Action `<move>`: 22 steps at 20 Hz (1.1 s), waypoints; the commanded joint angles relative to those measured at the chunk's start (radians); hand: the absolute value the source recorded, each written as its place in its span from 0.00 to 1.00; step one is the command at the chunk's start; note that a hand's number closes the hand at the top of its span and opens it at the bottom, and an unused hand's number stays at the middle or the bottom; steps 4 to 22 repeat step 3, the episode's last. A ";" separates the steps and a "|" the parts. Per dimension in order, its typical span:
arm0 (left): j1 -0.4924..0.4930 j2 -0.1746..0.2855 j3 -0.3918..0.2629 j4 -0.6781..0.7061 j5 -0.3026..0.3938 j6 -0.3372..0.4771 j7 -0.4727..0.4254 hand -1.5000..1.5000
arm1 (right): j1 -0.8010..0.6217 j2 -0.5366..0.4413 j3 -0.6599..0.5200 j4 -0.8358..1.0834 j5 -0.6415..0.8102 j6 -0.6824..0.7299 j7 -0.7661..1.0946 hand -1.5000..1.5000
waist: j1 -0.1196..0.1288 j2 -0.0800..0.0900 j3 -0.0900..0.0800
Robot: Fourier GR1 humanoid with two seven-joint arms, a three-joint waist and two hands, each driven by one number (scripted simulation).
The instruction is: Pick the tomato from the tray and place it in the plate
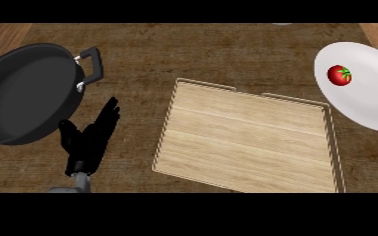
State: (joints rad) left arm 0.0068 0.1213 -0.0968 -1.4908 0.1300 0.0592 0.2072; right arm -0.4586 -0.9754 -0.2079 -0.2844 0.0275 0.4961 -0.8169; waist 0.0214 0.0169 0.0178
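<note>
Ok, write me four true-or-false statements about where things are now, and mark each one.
1. The tomato lies on the white plate. True.
2. The wooden tray holds a tomato. False: no tomato shows on it.
3. The black pan sits left of the wooden tray. True.
4. The left hand grips the black pan's handle. False: its fingers are straight, holding nothing.
</note>
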 commanded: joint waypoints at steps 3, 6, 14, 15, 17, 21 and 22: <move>0.042 -0.005 -0.004 0.017 0.001 -0.004 -0.003 0.50 | 0.080 -0.014 0.010 0.006 0.001 0.155 -0.196 0.00 | 0.003 0.001 -0.004; 0.042 -0.005 -0.004 0.017 0.001 -0.004 -0.003 0.50 | 0.080 -0.014 0.010 0.006 0.001 0.155 -0.196 0.00 | 0.003 0.001 -0.004; 0.042 -0.005 -0.004 0.017 0.001 -0.004 -0.003 0.50 | 0.080 -0.014 0.010 0.006 0.001 0.155 -0.196 0.00 | 0.003 0.001 -0.004; 0.042 -0.005 -0.004 0.017 0.001 -0.004 -0.003 0.50 | 0.080 -0.014 0.010 0.006 0.001 0.155 -0.196 0.00 | 0.003 0.001 -0.004; 0.042 -0.005 -0.004 0.017 0.001 -0.004 -0.003 0.50 | 0.080 -0.014 0.010 0.006 0.001 0.155 -0.196 0.00 | 0.003 0.001 -0.004; 0.042 -0.005 -0.004 0.017 0.001 -0.004 -0.003 0.50 | 0.080 -0.014 0.010 0.006 0.001 0.155 -0.196 0.00 | 0.003 0.001 -0.004; 0.042 -0.005 -0.004 0.017 0.001 -0.004 -0.003 0.50 | 0.080 -0.014 0.010 0.006 0.001 0.155 -0.196 0.00 | 0.003 0.001 -0.004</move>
